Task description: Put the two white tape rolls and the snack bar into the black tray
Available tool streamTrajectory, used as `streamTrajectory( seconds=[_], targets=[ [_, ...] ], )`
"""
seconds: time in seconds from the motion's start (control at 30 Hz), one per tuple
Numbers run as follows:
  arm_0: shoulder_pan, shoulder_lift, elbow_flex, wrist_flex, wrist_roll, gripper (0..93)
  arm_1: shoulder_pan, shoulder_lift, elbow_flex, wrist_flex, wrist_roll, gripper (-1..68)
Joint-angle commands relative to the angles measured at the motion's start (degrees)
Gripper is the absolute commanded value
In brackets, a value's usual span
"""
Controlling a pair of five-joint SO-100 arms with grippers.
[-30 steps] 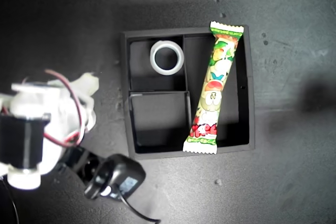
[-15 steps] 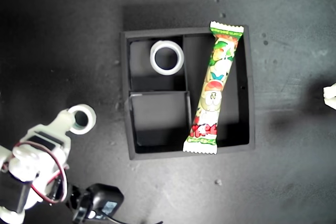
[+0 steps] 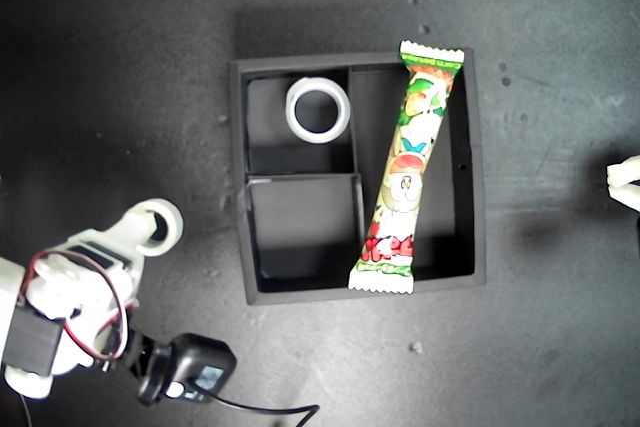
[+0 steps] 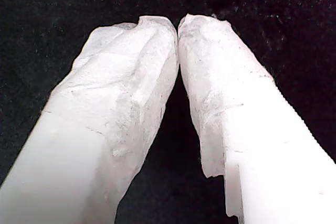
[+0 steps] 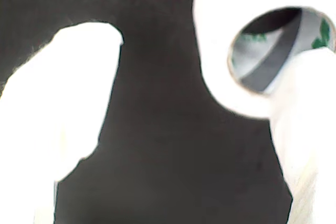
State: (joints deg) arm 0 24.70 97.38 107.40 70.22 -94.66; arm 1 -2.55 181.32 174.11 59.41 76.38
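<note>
The black tray (image 3: pixel 478 167) sits in the middle of the exterior view. One white tape roll (image 3: pixel 318 109) lies flat in its far small compartment. The snack bar (image 3: pixel 408 172) lies slanted in the long compartment, with both crimped ends on the tray walls. The other white tape roll (image 3: pixel 172 219) is on the dark surface to the exterior view's left of the tray, at the tip of my second gripper (image 3: pixel 140 235). That gripper (image 5: pixel 178 66) is open, and the roll (image 5: pixel 215 72), with a greenish core, rests against one finger. My first gripper (image 4: pixel 177 22) is shut on nothing and shows only as a white tip (image 3: pixel 625 179) at the exterior view's right edge.
The near small compartment (image 3: pixel 300 222) of the tray holds nothing. A black wrist camera with its cable (image 3: pixel 190 367) hangs from the second arm at the exterior view's lower left. Small specks dot the dark table surface (image 3: pixel 120 67).
The second arm has drawn back toward the exterior view's lower left, uncovering the tape roll beside the tray. The first gripper's tip has come into view at the right edge.
</note>
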Motion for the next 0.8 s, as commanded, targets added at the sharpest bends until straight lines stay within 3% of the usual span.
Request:
streamTrajectory(
  seconds=[0.0, 0.77],
  targets=[
    [0.0, 0.0, 0.0, -1.58, 0.26, 22.5, -0.62, 0.44, 0.26, -0.79, -0.62, -0.3],
    [0.88, -5.71, 0.0, -5.19, -1.05, 20.5, -1.93, 0.53, -0.09, -1.05, -0.62, -0.3]
  ],
)
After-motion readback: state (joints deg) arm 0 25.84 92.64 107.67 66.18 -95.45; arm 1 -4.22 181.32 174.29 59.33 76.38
